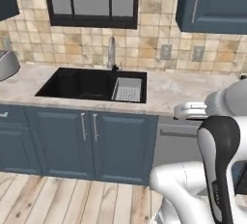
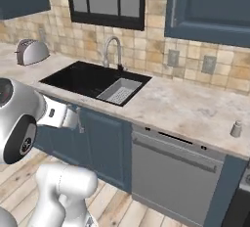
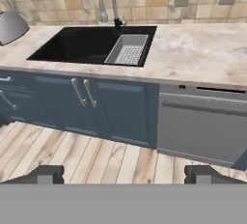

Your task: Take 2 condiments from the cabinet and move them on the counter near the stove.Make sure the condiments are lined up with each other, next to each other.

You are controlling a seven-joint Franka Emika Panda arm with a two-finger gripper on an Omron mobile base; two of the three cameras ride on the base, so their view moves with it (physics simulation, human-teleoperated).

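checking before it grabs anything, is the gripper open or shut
Open: in the hand view the gripper has its two dark fingertips far apart, nothing between them.

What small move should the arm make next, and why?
Probably turn left, away from the pale shaker on the counter, toward the cabinet with the other condiment. The gripper hangs open and empty, facing the sink and base cabinets, with no condiment within reach.

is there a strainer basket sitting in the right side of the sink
Yes, a grey perforated basket sits in the right part of the black sink.
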